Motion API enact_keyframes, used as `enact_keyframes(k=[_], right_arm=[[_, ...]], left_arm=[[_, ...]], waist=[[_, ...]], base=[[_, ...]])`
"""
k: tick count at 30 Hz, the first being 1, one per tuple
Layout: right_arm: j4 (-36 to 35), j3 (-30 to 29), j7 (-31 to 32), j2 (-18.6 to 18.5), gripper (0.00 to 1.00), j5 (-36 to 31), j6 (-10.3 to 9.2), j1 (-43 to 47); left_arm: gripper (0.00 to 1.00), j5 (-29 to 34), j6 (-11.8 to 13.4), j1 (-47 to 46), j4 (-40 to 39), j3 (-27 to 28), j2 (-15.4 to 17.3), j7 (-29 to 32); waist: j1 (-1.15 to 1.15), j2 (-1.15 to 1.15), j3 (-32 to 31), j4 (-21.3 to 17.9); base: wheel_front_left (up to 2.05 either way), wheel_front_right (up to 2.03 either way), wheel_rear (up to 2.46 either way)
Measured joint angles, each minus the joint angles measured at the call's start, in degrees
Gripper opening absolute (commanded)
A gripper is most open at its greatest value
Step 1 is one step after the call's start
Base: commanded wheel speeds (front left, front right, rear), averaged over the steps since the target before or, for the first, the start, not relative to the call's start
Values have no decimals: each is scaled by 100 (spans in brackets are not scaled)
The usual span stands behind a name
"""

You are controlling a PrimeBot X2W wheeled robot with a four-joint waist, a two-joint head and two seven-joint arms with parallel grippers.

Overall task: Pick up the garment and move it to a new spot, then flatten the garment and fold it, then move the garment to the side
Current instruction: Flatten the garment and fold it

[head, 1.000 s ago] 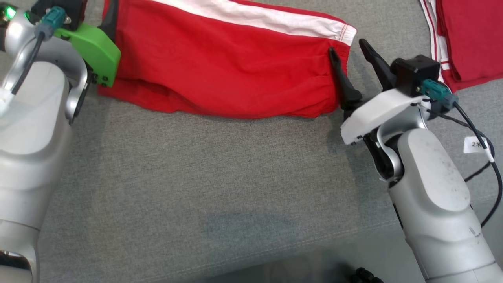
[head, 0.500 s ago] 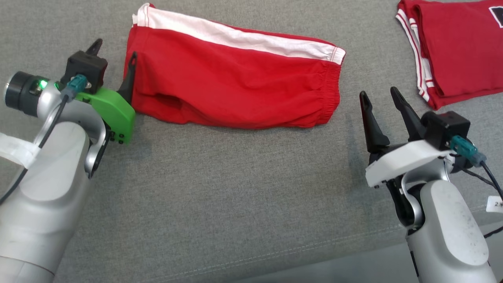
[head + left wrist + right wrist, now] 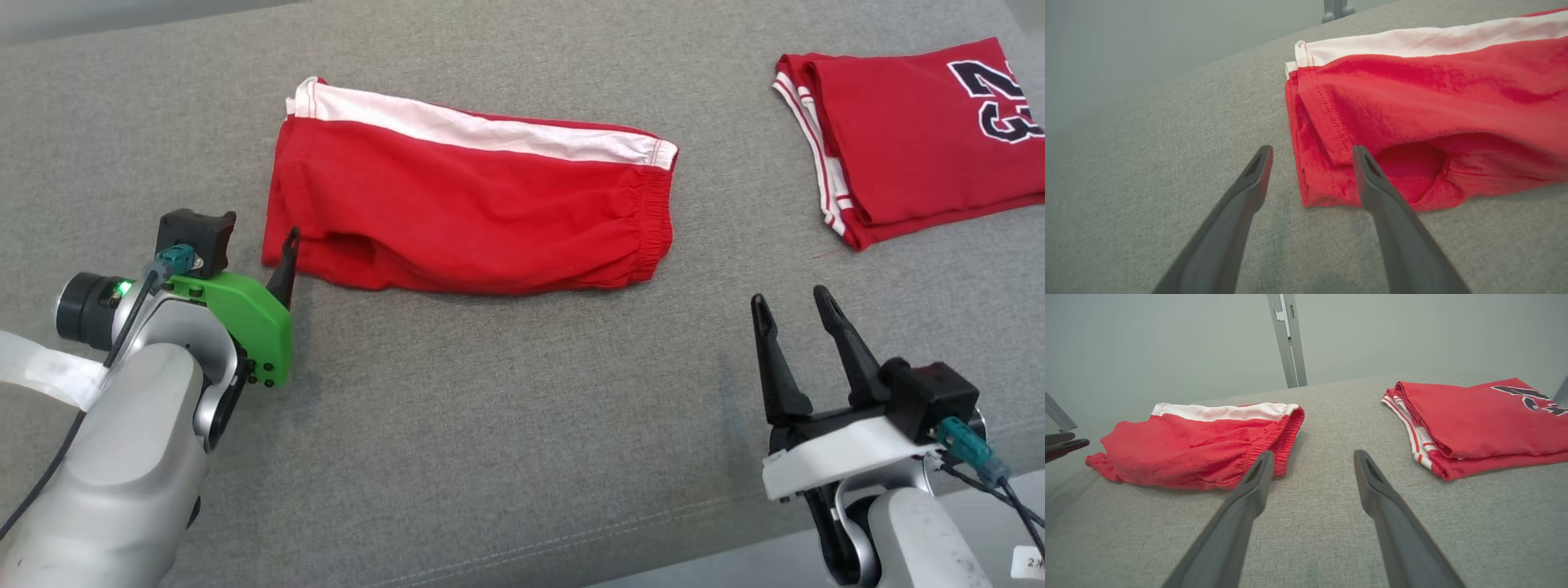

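Note:
The garment (image 3: 473, 212) is a pair of red shorts with a white side stripe, lying folded flat across the middle of the grey cloth surface. My left gripper (image 3: 255, 225) is open just off its lower left corner; in the left wrist view the gripper (image 3: 1312, 149) points at that hem corner of the garment (image 3: 1412, 94), one finger over the cloth edge, nothing pinched. My right gripper (image 3: 790, 296) stands open and empty, below and to the right of the elastic waistband. In the right wrist view the gripper (image 3: 1313, 453) has the garment (image 3: 1200, 441) ahead on its left.
A folded red jersey (image 3: 914, 139) with dark numerals and white trim lies at the far right, also seen as the jersey (image 3: 1478, 416) ahead of the right gripper. The grey surface (image 3: 490, 425) ends near the lower right. A metal post (image 3: 1288, 339) rises behind the far edge.
The head camera has lifted, so the whole picture shifted down. Both grippers have drawn back from the ends of the garment, the right one farther. Both stayed open; the garment lies still.

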Motion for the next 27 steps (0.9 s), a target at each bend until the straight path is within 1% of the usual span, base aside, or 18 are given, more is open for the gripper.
enact_keyframes(k=[6,9,12,21,22,24,25,27], right_arm=[[-177,216,-158,3,100,-336,0,260],[-242,283,-190,1,100,-492,0,293],[-257,360,-215,2,100,-625,0,298],[-264,457,-238,2,100,-684,0,287],[-260,459,-238,2,100,-693,0,287],[-252,461,-240,2,100,-710,0,286],[-248,463,-240,2,100,-715,0,283],[-234,460,-241,2,100,-734,0,282]], left_arm=[[100,-175,43,23,133,92,-16,187],[100,-198,145,-62,240,99,-15,346],[100,-208,194,-190,347,101,-21,491],[100,-427,244,-421,610,145,-149,972],[82,-439,265,-439,631,149,-153,1027],[15,-470,279,-447,644,138,-157,1090],[0,-470,279,-446,650,126,-159,1102],[0,-472,278,-443,650,98,-175,1140]], waist=[[0,0,-19,-176],[0,0,41,-237],[0,0,124,-287],[0,0,366,-400],[0,0,380,-405],[0,0,389,-405],[0,0,388,-400],[0,0,376,-379]], base=[[0,0,0],[0,0,0],[0,0,0],[0,0,0],[0,0,0],[0,0,0],[0,0,0],[0,0,0]])
